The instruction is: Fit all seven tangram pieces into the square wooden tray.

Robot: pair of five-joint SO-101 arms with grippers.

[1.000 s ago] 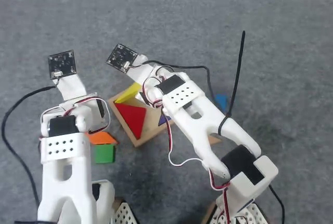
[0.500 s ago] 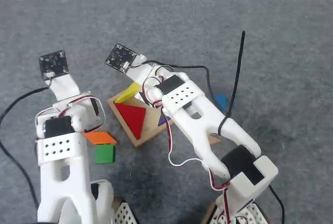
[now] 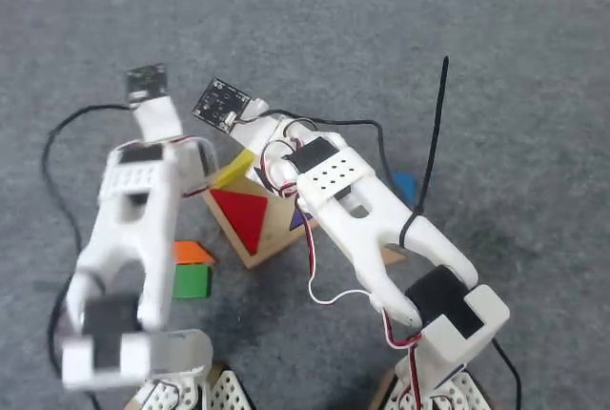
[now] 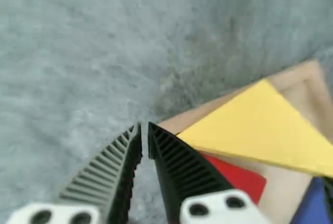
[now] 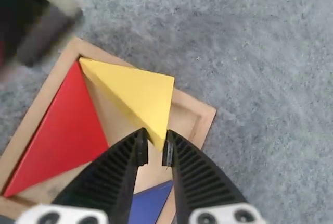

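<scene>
— What has changed in the last second?

— The left arm (image 3: 143, 200) has swung forward, away from the orange piece (image 3: 191, 252) and green piece (image 3: 193, 281) that lie on the desk (image 3: 496, 95) just beside the tray (image 5: 200, 117). Its jaws now sit at the tray's outer corner, close to the yellow triangle (image 5: 135, 91). They are all but closed, with only a sliver between them and nothing held.

— And the right arm (image 3: 362, 210)?

— It has stayed put over the tray. Its jaws are closed on one corner of the yellow triangle, which lies in the tray next to the red triangle (image 5: 62, 125). The yellow one seems to ride up at the rim rather than lie flat, though that is hard to tell.

— So what does the move mean?

— Probably that the left arm has come to nudge the yellow triangle down while the right one steadies it. Only the red and yellow triangles and a dark blue piece (image 5: 148, 203) are in the tray. The orange and green pieces, plus a light blue piece (image 3: 406, 184) past the right arm, are on the desk, so much of the task is left.
</scene>
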